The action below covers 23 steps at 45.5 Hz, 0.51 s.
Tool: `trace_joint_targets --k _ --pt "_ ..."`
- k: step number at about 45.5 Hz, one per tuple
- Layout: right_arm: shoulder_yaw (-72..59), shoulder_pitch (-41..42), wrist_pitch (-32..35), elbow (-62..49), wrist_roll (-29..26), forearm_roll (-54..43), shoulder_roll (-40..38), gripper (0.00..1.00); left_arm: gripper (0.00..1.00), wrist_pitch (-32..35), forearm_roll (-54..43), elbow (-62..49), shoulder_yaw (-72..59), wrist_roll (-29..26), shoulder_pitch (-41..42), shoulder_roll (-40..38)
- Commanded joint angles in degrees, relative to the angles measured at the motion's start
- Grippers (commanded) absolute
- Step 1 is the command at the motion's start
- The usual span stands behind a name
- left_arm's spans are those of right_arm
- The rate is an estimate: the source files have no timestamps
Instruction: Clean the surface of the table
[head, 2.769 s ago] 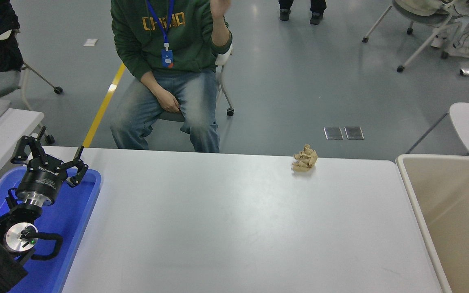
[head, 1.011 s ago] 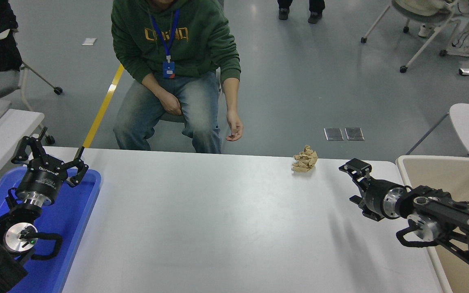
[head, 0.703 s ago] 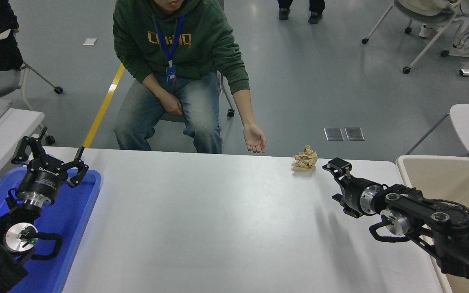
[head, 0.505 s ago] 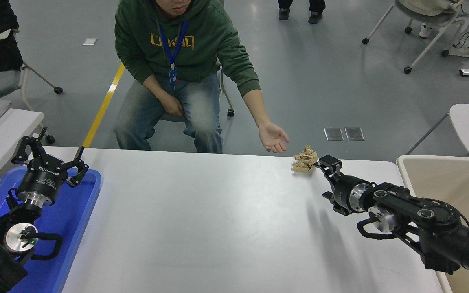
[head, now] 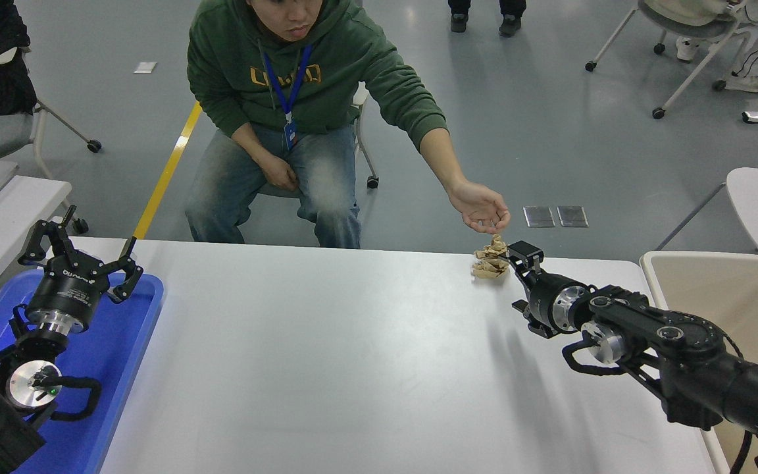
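Head view. The right gripper [head: 514, 258] has advanced across the table surface [head: 353, 368] from near the beige bin [head: 734, 329] and now meets the right side of the crumpled brown paper [head: 489, 259], which lies where it did, at the table's far edge. Its fingers stand wide apart. A person's hand [head: 482, 209], earlier lowered, now hovers just above the paper. The left gripper [head: 81, 260] stays parked, fingers spread, over the blue tray [head: 122, 355], far left.

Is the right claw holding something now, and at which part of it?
No: the right claw is at the crumpled brown paper's right side, its fingers wide apart.
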Motion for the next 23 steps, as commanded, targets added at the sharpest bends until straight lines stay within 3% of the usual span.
trace_joint_targets --k 1,23 --pt "-0.02 0.68 0.04 -0.74 0.0 0.05 0.95 1.0 1.0 0.0 0.0 0.0 0.0 0.0 0.0 0.02" --pt "-4.94 0.86 3.2 0.57 0.0 -0.57 -3.09 1.0 1.0 0.0 0.0 0.0 0.0 0.0 -0.08 -0.07"
